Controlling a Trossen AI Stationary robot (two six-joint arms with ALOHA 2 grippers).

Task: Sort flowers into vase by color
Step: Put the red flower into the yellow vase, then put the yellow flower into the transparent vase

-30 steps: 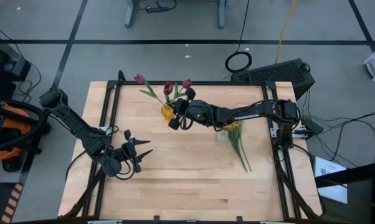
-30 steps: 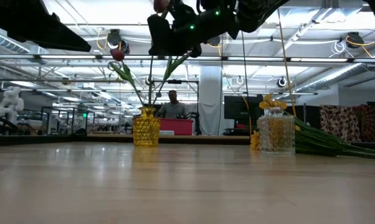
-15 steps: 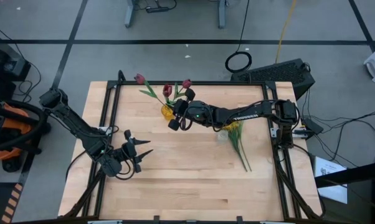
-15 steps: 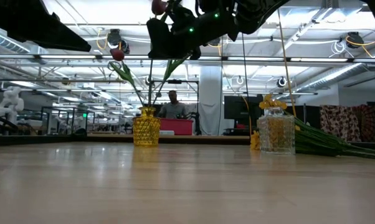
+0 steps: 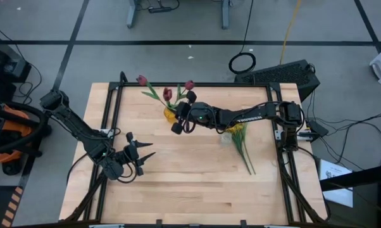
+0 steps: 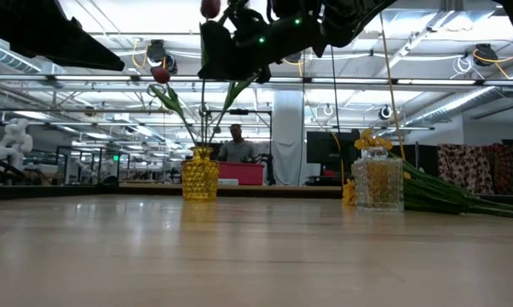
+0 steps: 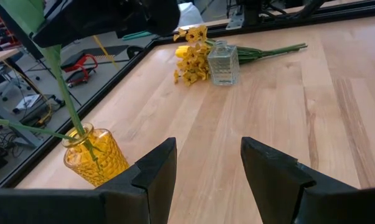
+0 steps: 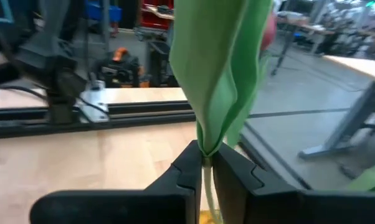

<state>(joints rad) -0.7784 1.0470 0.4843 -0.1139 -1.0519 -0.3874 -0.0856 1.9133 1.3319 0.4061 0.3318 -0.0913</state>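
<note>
A yellow vase [image 5: 169, 114] stands at the far middle of the table with dark-red tulips [image 5: 142, 80] in it. My right gripper [image 5: 180, 113] reaches in from the table's right, above the vase, shut on the middle tulip [image 5: 168, 94]. In the low view that tulip's head [image 6: 210, 8] shows above the gripper [image 6: 231, 60]. Yellow flowers [image 7: 190, 55] lie on the table beside a clear glass vase [image 7: 223, 62]. My left gripper [image 5: 147, 151] waits open at the near left, clear of everything. My right gripper pinches the tulip's thin green stem [image 8: 205, 167] between its two fingers, just under a long folded leaf [image 8: 215, 74]. The fingers come in about level from the table's right, across the stem. The stem stands nearly upright, and its lower end [image 7: 75, 118] runs into the yellow vase.
The yellow flowers' long stems [image 5: 246, 155] stretch toward the near right of the table. A black frame rail [image 5: 197, 83] runs along the table's far edge. Bare wood [image 5: 197, 183] lies between the two arms and the near edge.
The held tulip's head has leaned a little toward the table's left, while its stem has stayed in the yellow vase. My right gripper has kept its place above the vase.
</note>
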